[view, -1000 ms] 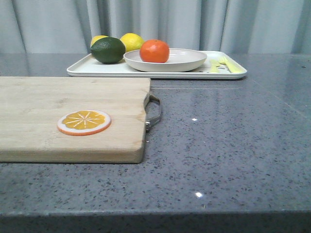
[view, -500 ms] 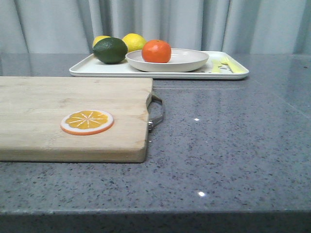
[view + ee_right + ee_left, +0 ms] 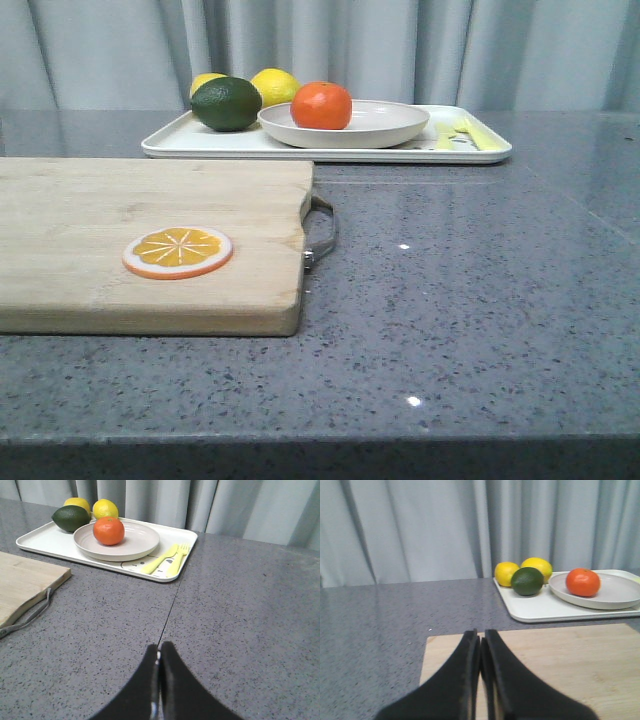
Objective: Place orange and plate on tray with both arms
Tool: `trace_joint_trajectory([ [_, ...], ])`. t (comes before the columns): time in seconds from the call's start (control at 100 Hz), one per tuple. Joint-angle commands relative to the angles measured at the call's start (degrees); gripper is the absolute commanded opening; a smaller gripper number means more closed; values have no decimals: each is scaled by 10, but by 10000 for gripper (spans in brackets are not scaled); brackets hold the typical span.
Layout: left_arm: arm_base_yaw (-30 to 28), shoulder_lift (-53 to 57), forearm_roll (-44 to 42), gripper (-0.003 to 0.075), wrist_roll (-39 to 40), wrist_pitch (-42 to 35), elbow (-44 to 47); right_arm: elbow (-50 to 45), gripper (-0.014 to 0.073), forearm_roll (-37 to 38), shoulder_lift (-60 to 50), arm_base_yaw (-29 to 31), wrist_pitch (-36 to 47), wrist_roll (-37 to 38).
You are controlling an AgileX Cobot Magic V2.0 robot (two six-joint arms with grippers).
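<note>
Both my grippers pressed together and holding nothing, left gripper [image 3: 481, 647] above the cutting board [image 3: 150, 240], right gripper [image 3: 159, 655] over bare countertop, orange [image 3: 321, 105] in the plate [image 3: 385, 125], plate on the far tray [image 3: 180, 140].

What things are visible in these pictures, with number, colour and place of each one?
tray: 1, white, rectangular, far side of the table.
plate: 1, off-white, on the tray.
orange: 1, orange, in the plate.
lime: 1, dark green, on the tray's left part.
lemons: 2, yellow, on the tray behind the lime.
fork and knife: 1 each, pale yellow, on the tray's right part.
cutting board: 1, light wood with metal handle, front left.
orange slice: 1, orange with white rim, flat on the board.
table: 1, grey speckled.
curtain: grey, behind.
left fingers: black, closed, empty, over the board.
right fingers: black, closed, empty, over bare table.
</note>
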State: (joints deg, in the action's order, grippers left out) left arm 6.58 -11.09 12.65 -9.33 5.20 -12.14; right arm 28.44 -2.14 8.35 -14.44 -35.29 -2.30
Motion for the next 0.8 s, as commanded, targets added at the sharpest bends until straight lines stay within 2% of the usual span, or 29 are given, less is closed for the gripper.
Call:
trace_joint_trajectory([
  [0.0, -31, 21, -1, -20, 3, -43, 8, 14, -67, 4, 6, 0, 47, -2],
  [0.1, -59, 54, -25, -20, 13, -45, 37, 14, -67, 4, 6, 0, 47, -2],
  [0.23, -82, 101, -83, -20, 93, -45, 69, 14, -67, 4, 6, 0, 47, -2],
  [0.49, -90, 133, -88, -20, 93, -81, 128, 14, -67, 4, 6, 0, 48, -2],
  [0.79, -90, 133, -90, -20, 93, -65, 127, 14, -67, 4, 6, 0, 48, -2],
])
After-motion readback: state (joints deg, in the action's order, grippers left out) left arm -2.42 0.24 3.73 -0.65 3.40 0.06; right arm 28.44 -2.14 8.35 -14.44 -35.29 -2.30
